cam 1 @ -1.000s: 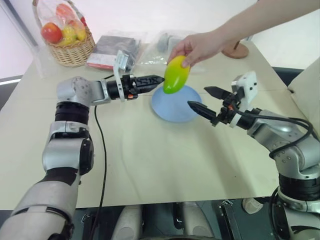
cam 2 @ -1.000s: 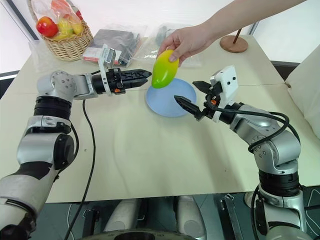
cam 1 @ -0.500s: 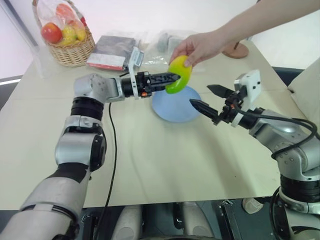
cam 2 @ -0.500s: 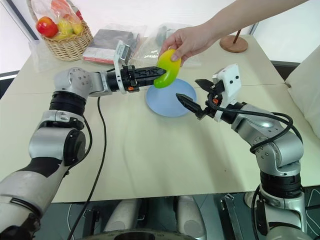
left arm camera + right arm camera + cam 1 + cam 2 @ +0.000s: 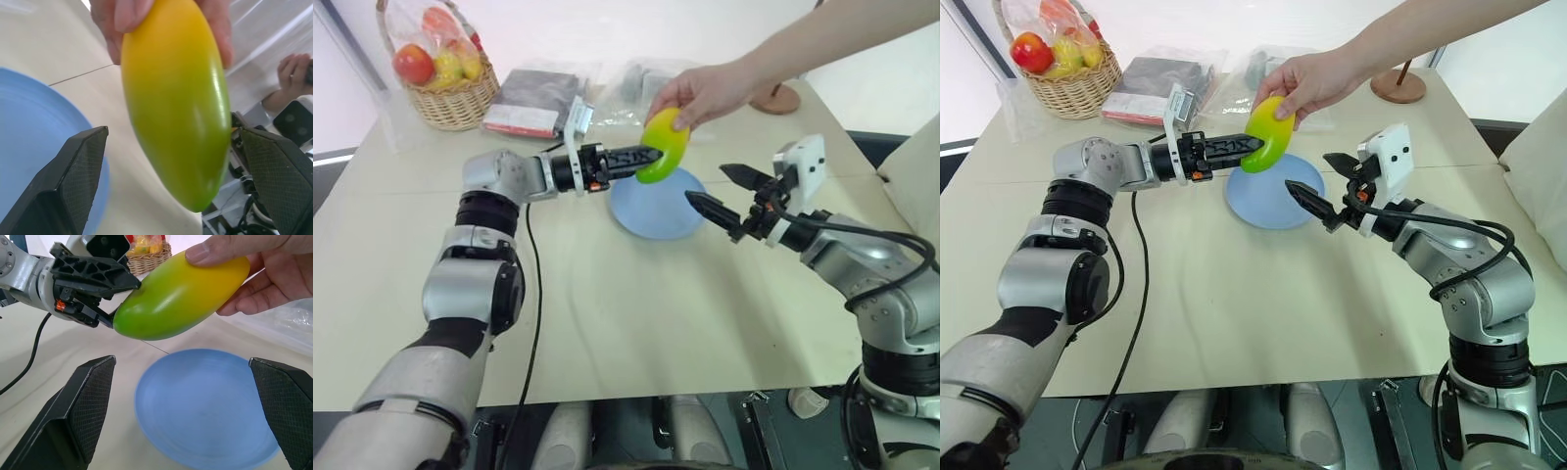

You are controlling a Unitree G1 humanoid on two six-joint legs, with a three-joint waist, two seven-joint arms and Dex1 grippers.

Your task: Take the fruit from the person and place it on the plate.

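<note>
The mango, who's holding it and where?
The person's hand pinches the fruit by its yellow top end. The left gripper has open fingers around the green end, not gripping.

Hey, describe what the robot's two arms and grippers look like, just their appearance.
Both arms are silver-grey metal segments with black joint bands. Each ends in a black gripper, left gripper and right gripper, with two pointed fingers whose inner pads are cross-hatched. A white camera block sits on each wrist. Black cables trail along both arms, and small orange parts show at the wrists.
</note>
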